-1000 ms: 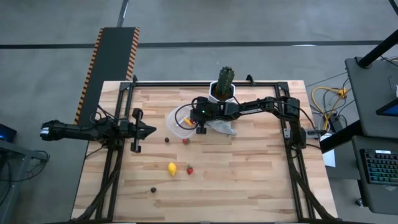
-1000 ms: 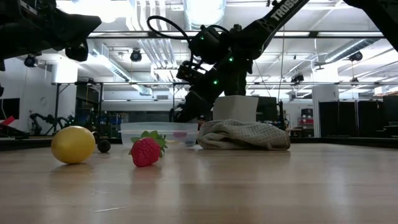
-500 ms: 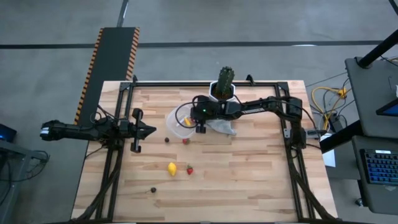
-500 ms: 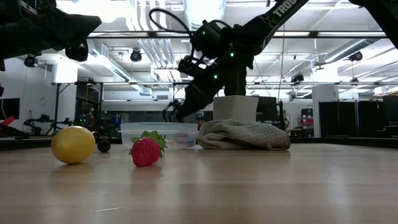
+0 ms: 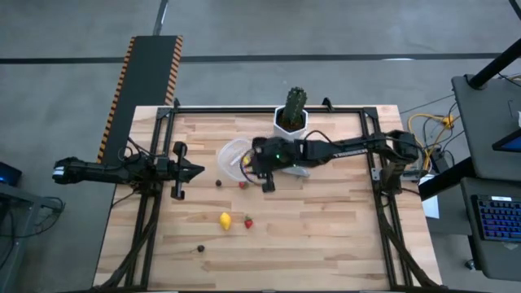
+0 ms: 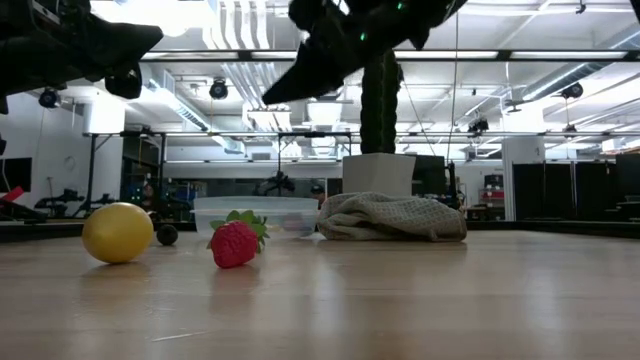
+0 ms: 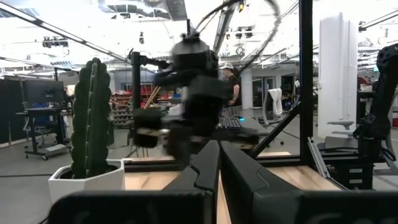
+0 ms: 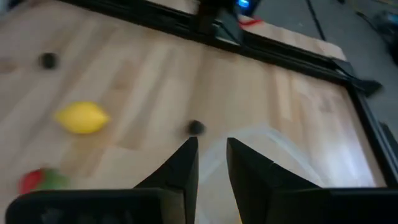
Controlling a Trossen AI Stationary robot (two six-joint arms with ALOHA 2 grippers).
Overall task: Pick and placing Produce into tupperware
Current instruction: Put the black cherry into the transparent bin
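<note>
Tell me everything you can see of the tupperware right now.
The tupperware is a small round container of clear plastic with a whitish translucent rim, no lid on it, standing upright on the wooden table in front of the white pot. In the low view its low straight wall shows, with something pinkish faintly visible through it. The cloth lies right beside it; contact cannot be told. The right gripper hangs nearby, raised above it.

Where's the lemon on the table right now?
In the high view the lemon lies toward the table's front left of centre, right beside a strawberry, with a dark berry farther front-left.
</note>
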